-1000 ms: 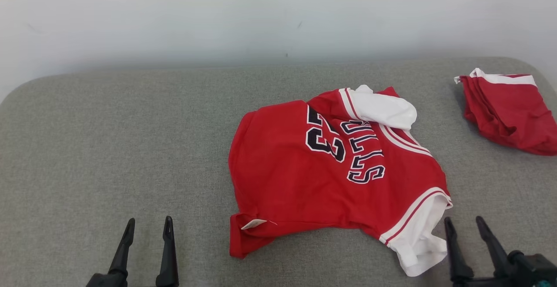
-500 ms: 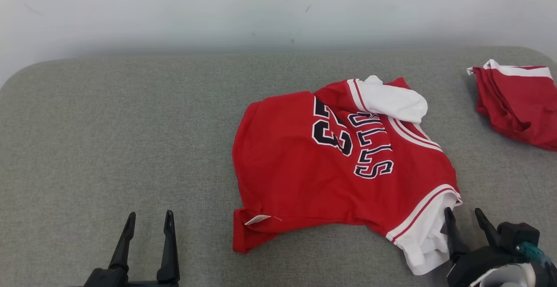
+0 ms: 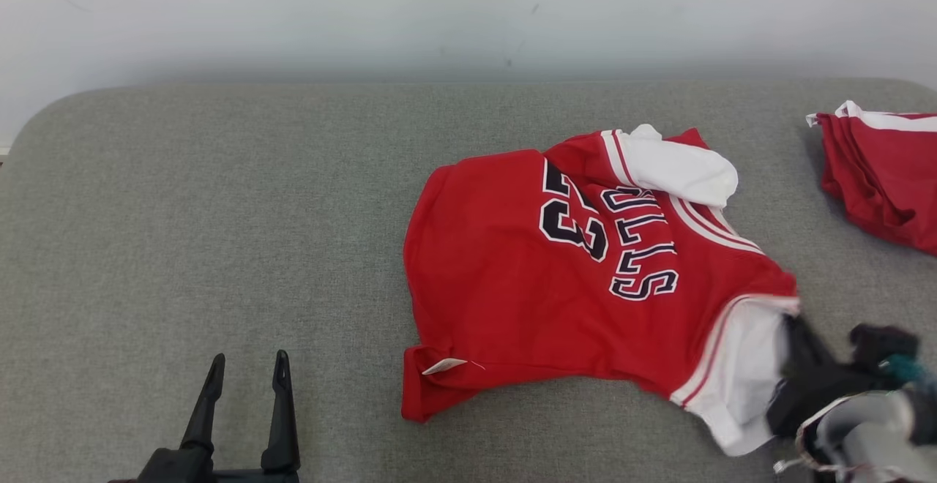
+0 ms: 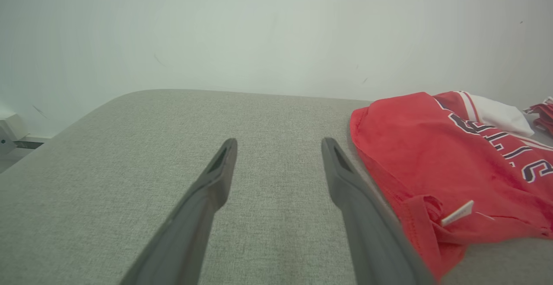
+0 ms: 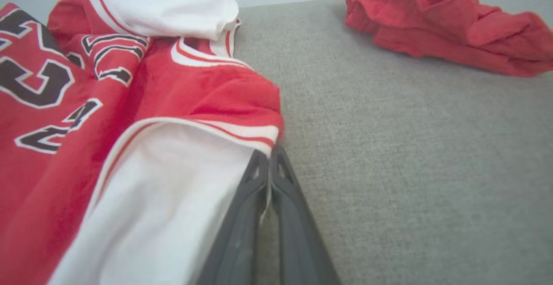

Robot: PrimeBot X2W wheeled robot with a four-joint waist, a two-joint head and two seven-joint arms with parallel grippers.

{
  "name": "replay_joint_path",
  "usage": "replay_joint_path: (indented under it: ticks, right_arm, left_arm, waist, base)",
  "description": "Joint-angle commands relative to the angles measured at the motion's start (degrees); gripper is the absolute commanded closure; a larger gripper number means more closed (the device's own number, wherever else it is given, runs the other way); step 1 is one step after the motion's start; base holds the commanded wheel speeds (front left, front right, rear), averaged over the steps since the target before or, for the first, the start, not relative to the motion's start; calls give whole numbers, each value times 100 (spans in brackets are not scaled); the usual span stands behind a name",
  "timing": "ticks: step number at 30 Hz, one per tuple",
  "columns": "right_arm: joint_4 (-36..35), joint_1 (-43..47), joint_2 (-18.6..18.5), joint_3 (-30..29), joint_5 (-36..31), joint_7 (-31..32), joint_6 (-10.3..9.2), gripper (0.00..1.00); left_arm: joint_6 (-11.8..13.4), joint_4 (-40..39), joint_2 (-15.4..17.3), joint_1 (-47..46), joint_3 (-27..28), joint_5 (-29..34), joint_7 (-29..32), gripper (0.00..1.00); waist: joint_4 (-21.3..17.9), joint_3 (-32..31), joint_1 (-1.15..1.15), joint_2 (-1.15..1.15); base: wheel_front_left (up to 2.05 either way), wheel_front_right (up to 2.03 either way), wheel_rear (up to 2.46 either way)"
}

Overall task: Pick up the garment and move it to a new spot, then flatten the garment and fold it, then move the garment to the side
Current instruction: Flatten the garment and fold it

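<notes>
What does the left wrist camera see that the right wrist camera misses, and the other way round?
The left wrist view adds the left gripper, its fingers apart over the grey cushion, and the white tag at the hem of the red jersey. The right wrist view adds the right gripper, shut on the edge of the near white sleeve. Both share the jersey with its lettering, the far white sleeve, the cushion and the second red garment.

The head camera looks forward and down over the grey fabric-covered bench [image 3: 219,212], seeing the whole red white-sleeved jersey [image 3: 512,285]. The left wrist camera sits low, left of the jersey, facing the pale wall [image 4: 259,26]. The right wrist camera sits very near the jersey's front white sleeve. All three views share the jersey.
</notes>
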Motion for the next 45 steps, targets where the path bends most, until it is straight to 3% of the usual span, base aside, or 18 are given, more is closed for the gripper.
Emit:
replay_joint_path:
  ticks: [1,6,11,12,13,19,29,37,38,39,40,41,42,45]
  right_arm:
    - [-302,-7,-199,-138,-51,-26,-17,100]
    - [-998,335,-514,-603,-437,-27,-17,100]
    - [-1040,463,-456,-675,-501,103,-17,100]
    - [-1025,454,-454,-678,-481,162,-17,60]
    - [-992,440,-453,-685,-465,225,-17,0]
    - [-1148,845,-349,-766,-341,114,-17,0]
    - [-2296,2100,41,-881,-212,110,-17,0]
    - [-2299,1976,179,-922,-314,378,-16,0]
    - [-2250,1947,194,-901,-302,405,-16,9]
    - [-2170,1919,185,-881,-293,427,-17,44]
    - [-2095,1889,182,-862,-286,435,-17,59]
    - [-2012,1861,191,-827,-280,443,-17,95]
    - [-1940,1830,188,-786,-308,428,-17,100]
    - [-1938,1797,162,-697,-306,209,-17,100]
  left_arm:
    - [-8,-6,-3,-14,-1,-3,-17,0]
    - [50,-15,-2,30,-50,-66,-17,0]
    - [93,-11,-1,69,-84,-112,-17,0]
    - [103,-11,-2,73,-94,-120,-17,0]
    - [100,-8,-2,78,-101,-131,-17,0]
    - [72,48,-1,110,-147,-152,-17,0]
    - [38,-3,-2,249,-54,-67,-17,0]
    - [23,-20,-1,192,-59,-31,-17,0]
    - [20,-11,-1,179,-63,-29,-17,0]
    - [19,-4,-1,167,-68,-34,-17,0]
    - [22,3,-1,162,-69,-45,-17,0]
    - [25,9,-2,164,-63,-56,-17,0]
    - [24,18,-1,167,-58,-65,-17,0]
    - [18,39,-1,181,-52,-69,-17,0]
  waist:
    - [16,2,0,0]
    - [62,-24,0,0]
    - [87,-52,0,0]
    - [89,-52,0,0]
    - [89,-60,0,0]
    - [115,-202,0,0]
    - [-30,-343,0,0]
    - [-64,-297,0,0]
    - [-57,-293,0,0]
    - [-49,-289,0,0]
    - [-44,-284,0,0]
    - [-44,-280,0,0]
    - [-43,-279,0,0]
    - [-46,-293,0,0]
  base:
    - [0,0,0]
    - [0,0,0]
    - [0,0,0]
    - [0,0,0]
    - [0,0,0]
    - [0,0,0]
    - [0,0,0]
    - [0,0,0]
    - [0,0,0]
    - [0,0,0]
    - [0,0,0]
    - [0,0,0]
    - [0,0,0]
    - [0,0,0]
